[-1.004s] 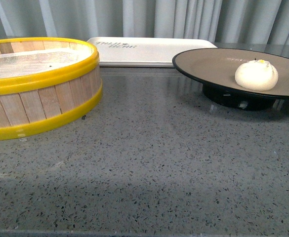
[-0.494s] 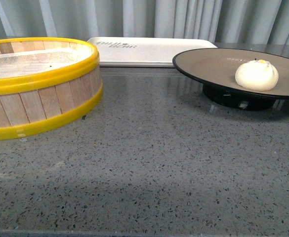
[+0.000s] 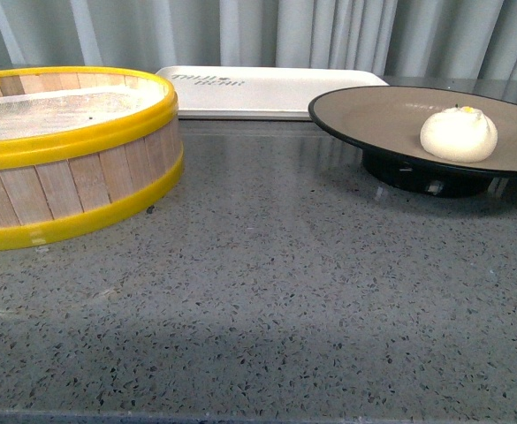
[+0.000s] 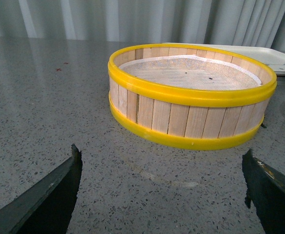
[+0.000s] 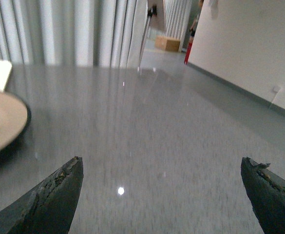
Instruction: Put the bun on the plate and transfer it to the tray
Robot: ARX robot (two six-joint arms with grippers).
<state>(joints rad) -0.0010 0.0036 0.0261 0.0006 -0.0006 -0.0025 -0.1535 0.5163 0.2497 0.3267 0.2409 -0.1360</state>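
Note:
The white bun with its yellow dot rests on the tan plate with a black rim, at the right of the front view. Behind it, at the back middle, lies the flat white tray. Neither arm appears in the front view. My left gripper is open above bare counter, facing the steamer basket. My right gripper is open over bare counter, with the plate's edge off to one side; the bun is out of that view.
A wooden steamer basket with yellow rims stands at the left; its white liner holds nothing. The grey speckled counter stretches across the front. Grey curtains hang behind.

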